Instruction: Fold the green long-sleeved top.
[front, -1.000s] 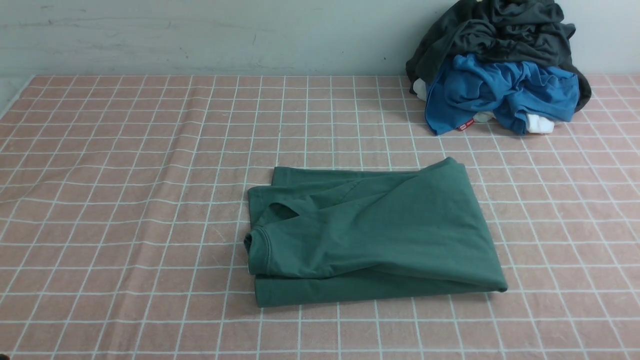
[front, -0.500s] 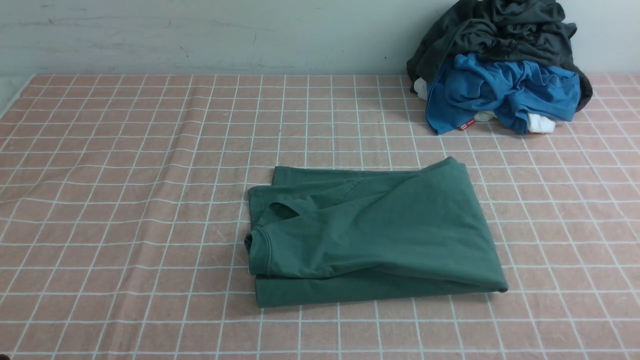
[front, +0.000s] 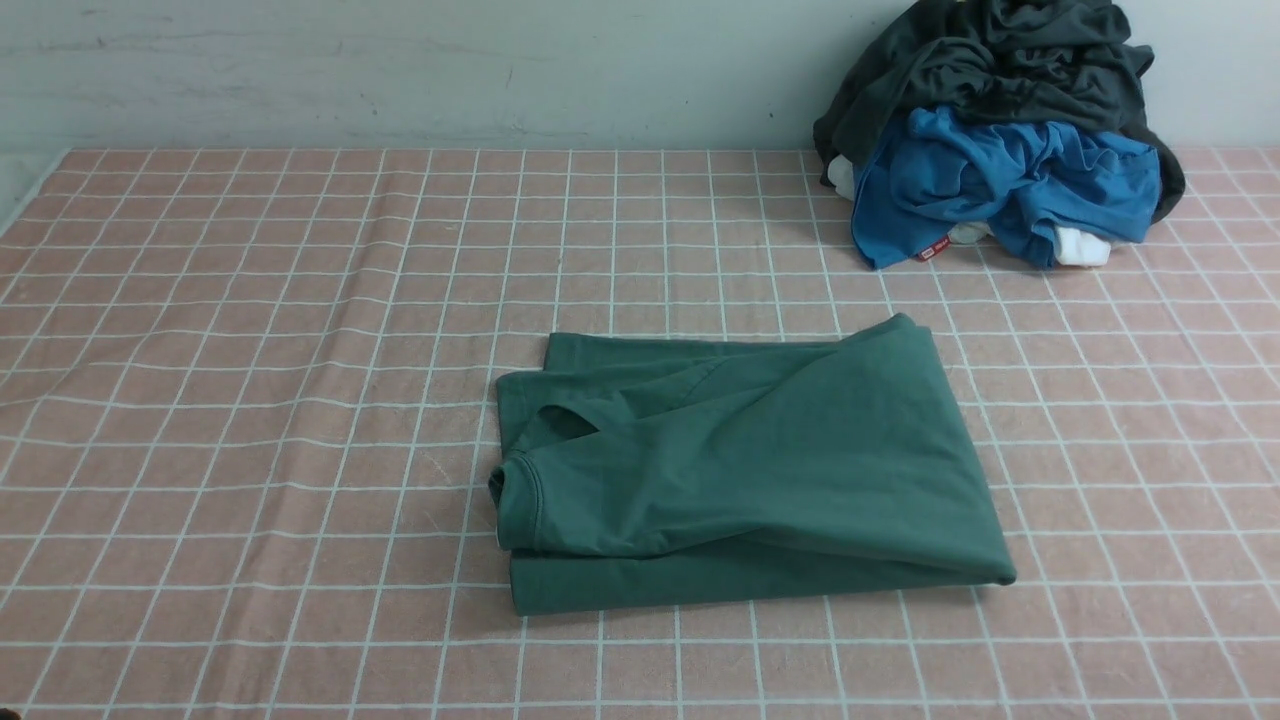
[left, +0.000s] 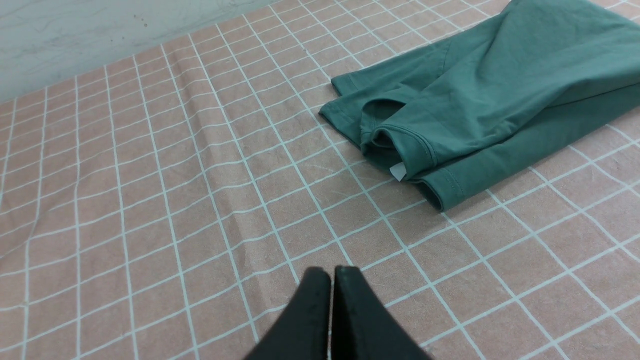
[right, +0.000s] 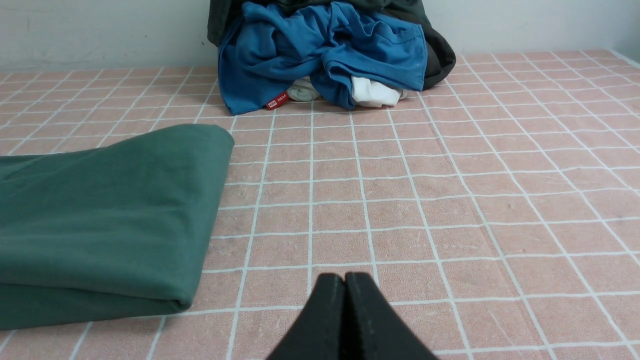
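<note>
Green jersey, dark forest shade: the green long-sleeved top (front: 745, 470) lies folded into a flat, roughly rectangular bundle on the pink tablecloth (front: 250, 400) with its white grid, a little toward 5 o'clock from the centre of the front view. Ribbed neck opening sits at the bundle's 9 o'clock end; a rounded fold closes the 3 o'clock end. Lower layers stick out along the near edge as a narrow band. In the left wrist view a small white label (left: 398, 171) shows at the collar, tucked between layers. Cloth is creased in long shallow ridges toward 9 o'clock of the table. At about 1 o'clock, against the pale wall (front: 400, 70), a heap of laundry: a dark charcoal-grey garment (front: 1000, 60) on top, a bright blue garment (front: 1000, 185) spilling beneath it with a small red tag (front: 932, 252) at its hem, and bits of white fabric (front: 1082, 248) at the base. Heap and top are well apart. Neither arm shows in the front view. Left gripper (left: 331, 272) hangs over bare cloth, fingers pressed together, holding nothing, near the collar end of the top but apart from it. Right gripper (right: 345, 277) likewise: fingers together, empty, above bare cloth near the folded end.
</note>
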